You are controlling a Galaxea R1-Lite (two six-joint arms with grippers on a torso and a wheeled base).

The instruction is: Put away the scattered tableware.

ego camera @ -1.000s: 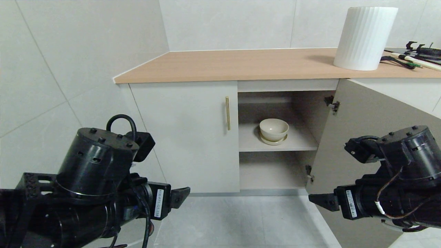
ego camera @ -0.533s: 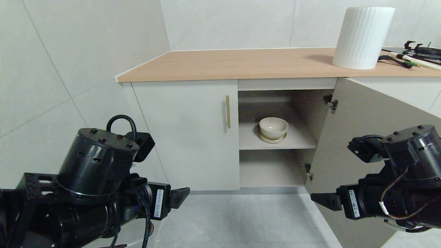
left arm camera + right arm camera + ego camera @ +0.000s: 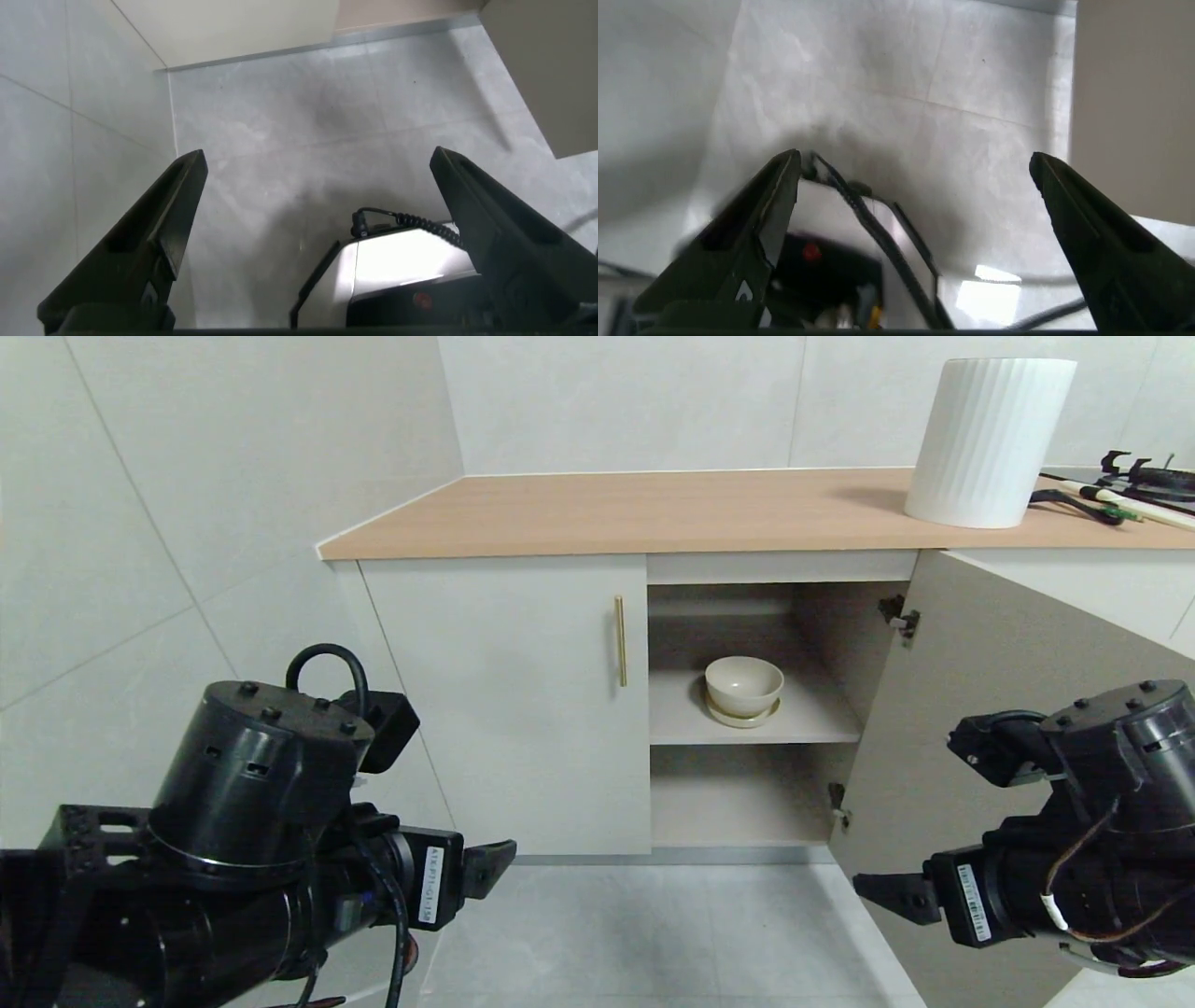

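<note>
A cream bowl (image 3: pixel 743 684) sits on a small plate (image 3: pixel 740 718) on the middle shelf (image 3: pixel 812 721) of an open cabinet. My left gripper (image 3: pixel 490 863) hangs low at the left, in front of the closed cabinet door and well short of the bowl. In the left wrist view this gripper (image 3: pixel 318 173) is open over the floor with nothing between its fingers. My right gripper (image 3: pixel 882 894) is low at the right beside the open door (image 3: pixel 971 709). It (image 3: pixel 915 173) is open too and holds nothing.
The left cabinet door (image 3: pixel 504 700) is closed, with a gold handle (image 3: pixel 619 641). On the wooden counter (image 3: pixel 653 509) stand a white ribbed cylinder (image 3: pixel 990 439) and some utensils (image 3: pixel 1120 490). A tiled wall closes the left side. Grey floor (image 3: pixel 653 933) lies in front.
The head view has shifted slightly. My right arm has drifted right. The bowl and plate stay put, and both grippers stay open.
</note>
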